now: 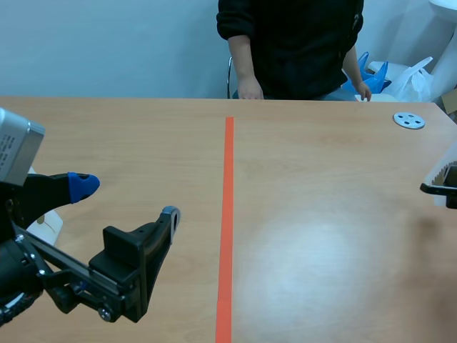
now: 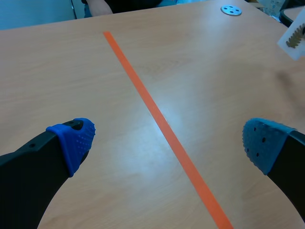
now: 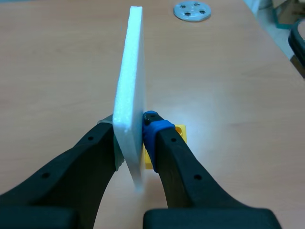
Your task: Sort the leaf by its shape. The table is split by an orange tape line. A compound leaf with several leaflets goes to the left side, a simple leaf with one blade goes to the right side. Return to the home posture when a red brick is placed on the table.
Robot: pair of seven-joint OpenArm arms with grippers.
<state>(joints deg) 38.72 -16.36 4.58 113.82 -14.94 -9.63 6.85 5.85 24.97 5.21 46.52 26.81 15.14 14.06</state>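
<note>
white foam leaf card (image 3: 129, 86) is clamped edge-on in the right hand (image 3: 136, 138), over the surface's (image 1: 321, 214) right edge; the left hand (image 2: 167, 140) is spread apart. it should be lowered flat before release.

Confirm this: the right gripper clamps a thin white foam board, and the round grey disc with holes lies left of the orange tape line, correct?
No: the round grey disc with holes lies right of the orange tape line, as the scene view shows. The right gripper does clamp the thin white foam board.
</note>
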